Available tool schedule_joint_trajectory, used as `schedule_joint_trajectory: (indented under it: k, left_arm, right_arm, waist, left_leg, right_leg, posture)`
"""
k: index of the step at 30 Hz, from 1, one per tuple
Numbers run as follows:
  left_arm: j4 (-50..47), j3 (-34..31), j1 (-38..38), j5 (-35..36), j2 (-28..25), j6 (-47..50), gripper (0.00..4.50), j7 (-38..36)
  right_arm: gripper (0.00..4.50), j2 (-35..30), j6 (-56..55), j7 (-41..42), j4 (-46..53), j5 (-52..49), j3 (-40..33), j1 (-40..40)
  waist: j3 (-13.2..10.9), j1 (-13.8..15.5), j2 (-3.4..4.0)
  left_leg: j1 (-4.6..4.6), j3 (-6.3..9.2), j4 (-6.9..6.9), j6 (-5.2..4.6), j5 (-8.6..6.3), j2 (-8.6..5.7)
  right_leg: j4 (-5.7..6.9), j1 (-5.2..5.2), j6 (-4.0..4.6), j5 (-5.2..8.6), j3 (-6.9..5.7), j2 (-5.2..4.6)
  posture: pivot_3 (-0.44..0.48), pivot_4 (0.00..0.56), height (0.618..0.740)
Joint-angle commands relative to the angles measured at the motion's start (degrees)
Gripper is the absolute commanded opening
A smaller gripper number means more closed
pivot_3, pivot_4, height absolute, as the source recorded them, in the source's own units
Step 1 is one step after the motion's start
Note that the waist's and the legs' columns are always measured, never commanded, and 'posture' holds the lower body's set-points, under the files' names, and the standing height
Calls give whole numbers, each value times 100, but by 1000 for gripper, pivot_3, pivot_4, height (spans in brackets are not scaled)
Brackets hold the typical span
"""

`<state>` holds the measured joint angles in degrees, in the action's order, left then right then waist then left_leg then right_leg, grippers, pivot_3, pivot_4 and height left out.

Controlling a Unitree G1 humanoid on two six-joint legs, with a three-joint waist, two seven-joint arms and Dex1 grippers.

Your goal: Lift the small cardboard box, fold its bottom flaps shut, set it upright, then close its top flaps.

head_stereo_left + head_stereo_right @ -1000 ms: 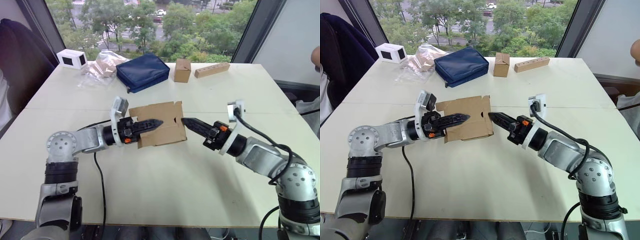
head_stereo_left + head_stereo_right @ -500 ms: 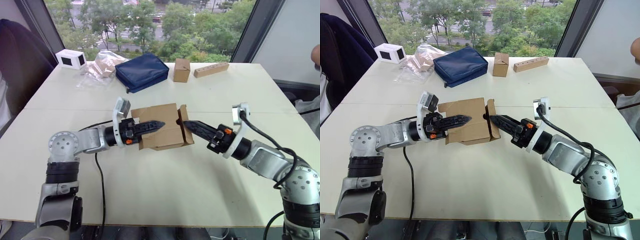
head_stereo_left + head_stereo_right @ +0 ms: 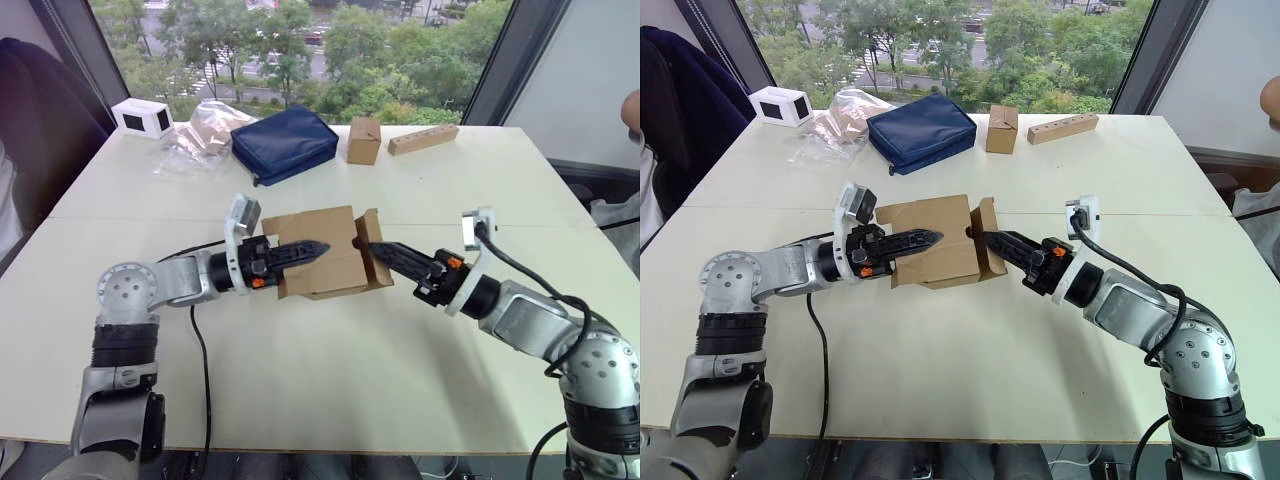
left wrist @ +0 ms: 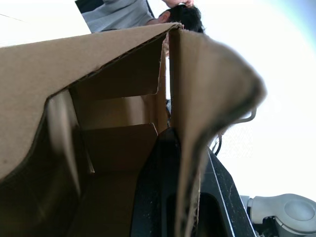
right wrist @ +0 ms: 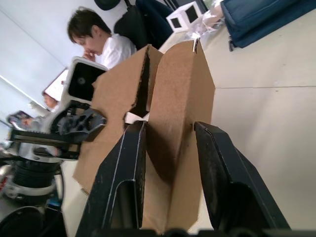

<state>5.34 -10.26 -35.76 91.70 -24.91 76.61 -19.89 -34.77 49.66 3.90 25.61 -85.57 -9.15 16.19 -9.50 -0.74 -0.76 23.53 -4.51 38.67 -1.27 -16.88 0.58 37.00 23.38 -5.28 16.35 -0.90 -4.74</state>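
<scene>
Box (image 3: 325, 254) stays clamped in left gripper (image 3: 318, 246); right gripper (image 3: 372, 249), fingers apart, now straddles its flap.

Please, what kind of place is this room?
Probably an office or lab on an upper floor: a pale table by a large window over treetops and a road, a person seated nearby, and a small cardboard box.

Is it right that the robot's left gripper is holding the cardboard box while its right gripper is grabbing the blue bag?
Not quite. The left gripper does hold the cardboard box, but the right gripper is not on the blue bag, which lies untouched at the far side of the table. The right wrist view shows its fingers straddling a flap of the same box.
</scene>
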Motion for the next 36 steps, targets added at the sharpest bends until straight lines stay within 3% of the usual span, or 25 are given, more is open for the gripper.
schedule_joint_trajectory:
  k: [1,19,36]
  left_arm:
    - [-212,-37,-116,60,5,-83,0,-59]
    - [-107,-42,-136,-43,-31,-48,0,-127]
    - [-159,-53,-131,-36,7,-56,0,-131]
  right_arm:
    - [1532,85,-95,8,134,95,-19,73]
    - [1532,58,-137,-79,301,-770,-274,-165]
    - [1532,2,-158,-1,240,-421,-189,-158]
  waist:
    - [0,1,0]
    - [0,1,0]
    - [0,2,0]
  left_leg:
    - [0,0,-2,0,0,0]
    - [0,0,-14,4,3,-1]
    - [0,0,-15,4,3,-2]
  right_leg:
    - [-1,0,0,0,0,0]
    - [-2,4,-2,-1,-1,0]
    - [-3,5,-1,-1,-1,0]
  posture:
    - [0,150,740]
    - [0,150,740]
    - [0,150,740]
